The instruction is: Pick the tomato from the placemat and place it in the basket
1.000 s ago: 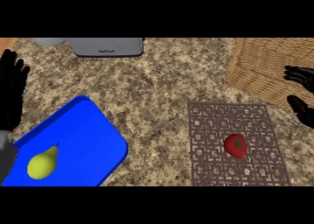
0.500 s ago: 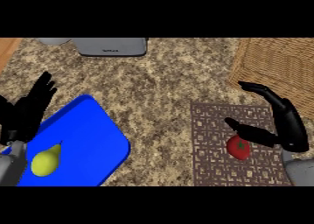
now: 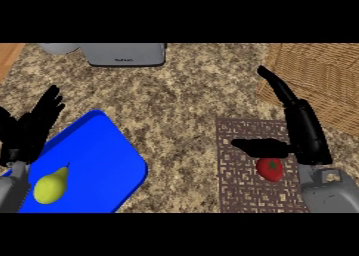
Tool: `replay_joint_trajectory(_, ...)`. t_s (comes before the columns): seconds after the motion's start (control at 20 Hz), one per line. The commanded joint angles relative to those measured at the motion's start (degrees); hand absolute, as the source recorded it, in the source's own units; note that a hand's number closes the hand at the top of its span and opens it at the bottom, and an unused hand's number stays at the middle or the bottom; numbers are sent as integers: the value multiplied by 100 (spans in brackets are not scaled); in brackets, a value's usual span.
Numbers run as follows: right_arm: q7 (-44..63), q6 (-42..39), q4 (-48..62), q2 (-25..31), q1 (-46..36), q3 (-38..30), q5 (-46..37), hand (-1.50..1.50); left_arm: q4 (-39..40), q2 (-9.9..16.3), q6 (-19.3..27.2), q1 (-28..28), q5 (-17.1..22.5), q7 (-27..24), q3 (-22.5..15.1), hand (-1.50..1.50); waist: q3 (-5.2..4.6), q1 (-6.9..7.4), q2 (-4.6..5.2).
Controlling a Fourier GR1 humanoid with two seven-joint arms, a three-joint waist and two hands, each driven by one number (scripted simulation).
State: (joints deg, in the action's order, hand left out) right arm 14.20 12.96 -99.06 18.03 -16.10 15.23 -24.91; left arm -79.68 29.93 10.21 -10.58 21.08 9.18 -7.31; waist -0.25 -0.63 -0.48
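Tomato (image 3: 270,169) on placemat (image 3: 241,165), right hand (image 3: 304,131) spread just above it (thumb over tomato), not gripping

left robot hand (image 3: 25,131): open, fingers up | right robot hand (image 3: 304,131): open, thumb out

- Counter (image 3: 182,100): speckled brown-and-beige stone top, fills most of the view; strip of wood at the 10 o'clock corner.
- Blue board (image 3: 93,165): lies flat on the counter at 8 o'clock, corners rounded, set at a slant.
- Placemat (image 3: 245,185): dark brown, lattice pattern, flat on the counter at 5 o'clock.
- Basket (image 3: 322,80): woven wicker, at 2 o'clock, runs off the right edge.
- Grey appliance (image 3: 126,54): at 11 o'clock, cut by the top edge.
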Motion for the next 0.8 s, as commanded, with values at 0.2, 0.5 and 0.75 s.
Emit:
replay_joint_trajectory(0.2,3055,-1746,-253,1539,-732,-296,-1103,-150,25,47,1,-1,-48,43,40,0,-34,-137,-59)
replay_joint_trajectory(0.5,4919,-3889,-1156,1789,-1560,-814,491,-150,61,79,-19,-79,-28,125,177,0,5,-59,-30)
replay_joint_trajectory(0.75,5294,-4529,-1548,1998,-1062,-1366,2069,-150,255,-50,-68,94,-109,-184,201,0,14,-140,-22)
